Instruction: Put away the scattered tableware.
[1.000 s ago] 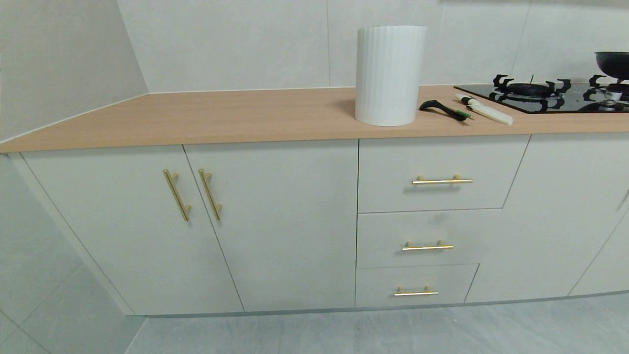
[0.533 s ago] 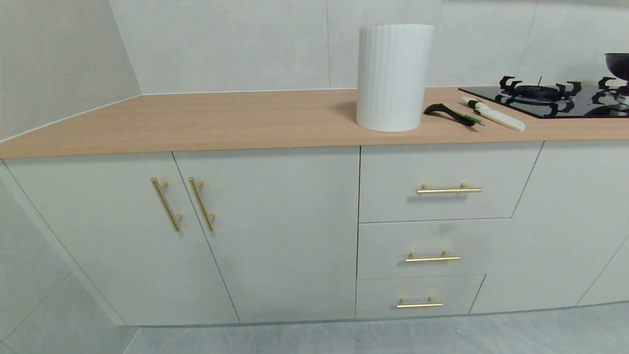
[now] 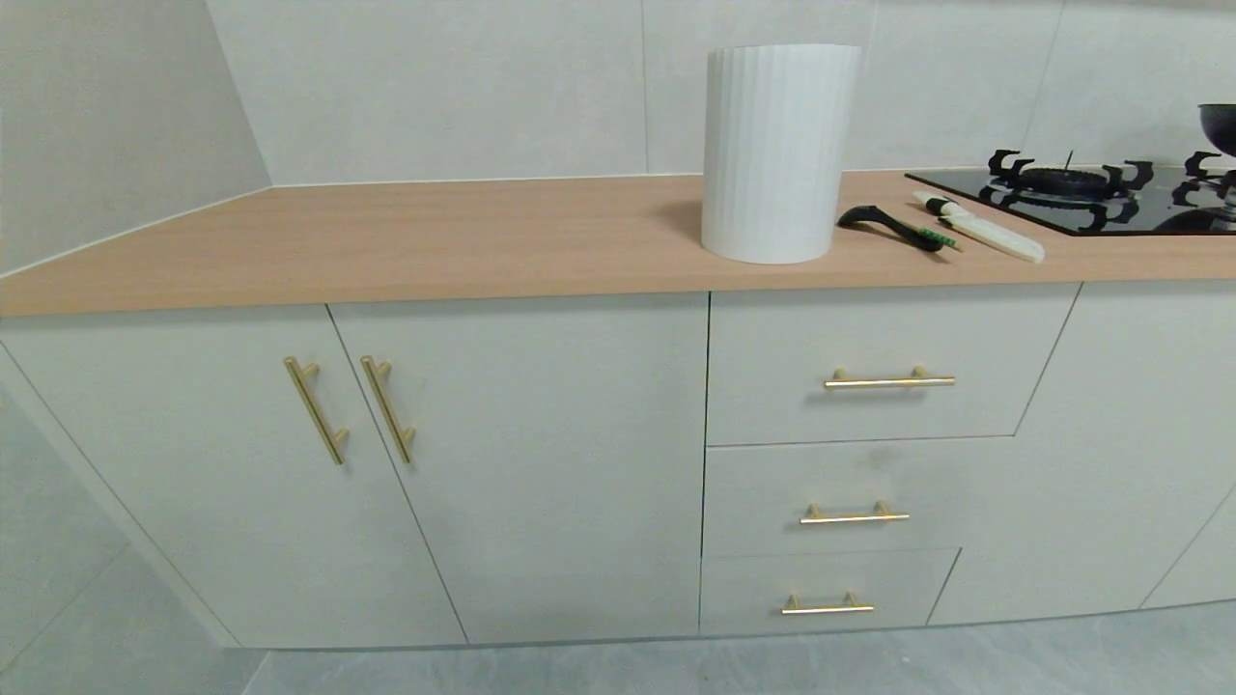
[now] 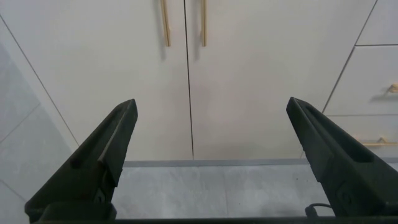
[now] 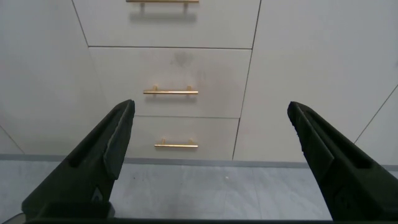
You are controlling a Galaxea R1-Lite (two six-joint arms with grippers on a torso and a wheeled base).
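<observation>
Two utensils, a black scoop (image 3: 888, 226) and a white knife (image 3: 995, 237), lie side by side on the countertop (image 3: 435, 236) just right of the ribbed canister (image 3: 780, 152), long axes slanting toward the hob (image 3: 1072, 198). Both are well above the grippers. The right gripper (image 5: 211, 107), low before the drawers (image 5: 171, 74), is nearer; the left gripper (image 4: 211, 107) faces the double doors (image 4: 249, 74). Each is spread wide and empty. Since a second ago the whole head view has shifted; the camera moved, the utensils didn't.

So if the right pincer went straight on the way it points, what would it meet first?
Probably the middle drawer front, beside its gold handle; nothing shows nearer ahead of the open right pincer, though depth is unclear.
</observation>
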